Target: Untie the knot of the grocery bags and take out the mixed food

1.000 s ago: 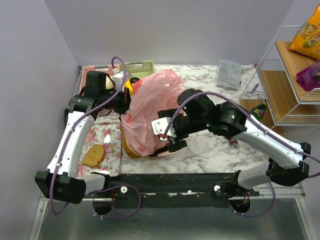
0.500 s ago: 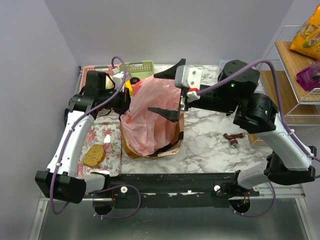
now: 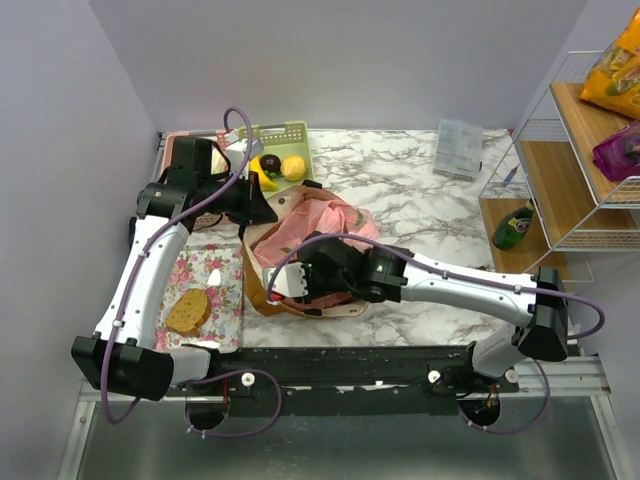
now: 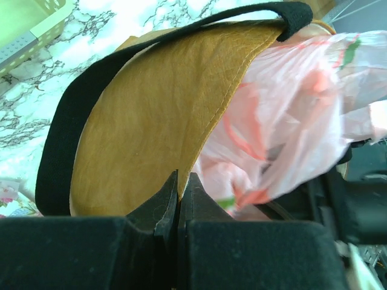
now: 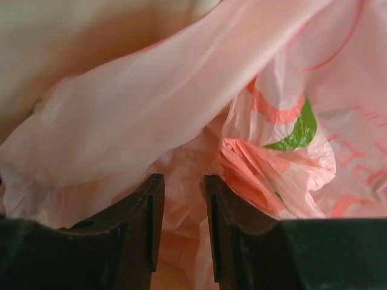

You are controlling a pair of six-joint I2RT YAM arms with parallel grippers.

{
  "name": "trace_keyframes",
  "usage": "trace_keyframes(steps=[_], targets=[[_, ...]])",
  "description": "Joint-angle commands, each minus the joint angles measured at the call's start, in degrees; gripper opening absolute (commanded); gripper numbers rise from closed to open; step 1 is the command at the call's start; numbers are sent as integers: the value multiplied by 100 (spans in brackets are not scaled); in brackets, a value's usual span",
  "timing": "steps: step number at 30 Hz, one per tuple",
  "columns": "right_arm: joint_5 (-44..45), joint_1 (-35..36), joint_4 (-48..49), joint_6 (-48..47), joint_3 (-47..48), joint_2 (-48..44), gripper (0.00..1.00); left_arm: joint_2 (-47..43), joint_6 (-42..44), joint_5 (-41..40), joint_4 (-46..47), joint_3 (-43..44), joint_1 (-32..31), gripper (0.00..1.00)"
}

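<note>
You are sitting early in the job, by my reading: the pink bag (image 3: 325, 222) is lying slumped inside the tote (image 3: 256, 288) at table centre; a lemon (image 3: 293, 167) and a dark fruit (image 3: 268, 163) are resting at 12 o'clock in the green basket (image 3: 285, 133); whether the knot is undone is not showing, and whatever is inside the film is hiding from every view. Your left gripper (image 4: 179, 181) is pressing its fingers together on the tote's rim at 10 o'clock; your right gripper (image 5: 181, 187) is reaching into the pink film with a narrow gap between its fingers, and you cannot tell whether it is pinching anything. For room, the marble table (image 3: 420, 195) is opening out toward 3 o'clock; the floral tray (image 3: 215, 268) is crowding 9 o'clock, and the basket is hemming in 12.
</note>
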Motion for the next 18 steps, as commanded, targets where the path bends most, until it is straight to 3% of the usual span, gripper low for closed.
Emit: trace_keyframes(steps=[1,4,5,8,11,18], targets=[[460,-37,181,-273,-762,-29,39,87,4,295,-25,19,61,0],[352,-69,240,-185,-1025,275,43,221,7,340,-64,74,87,0],[221,-93,144,-48,-882,372,48,273,21,341,-102,117,88,0],[-57,-177,-160,266,-52,484,75,385,79,366,-201,212,88,0],[-426,-188,-253,408,738,342,88,413,124,379,-229,254,88,0],[-1581,-188,-1321,838,2469,112,91,526,173,390,-240,416,87,0]])
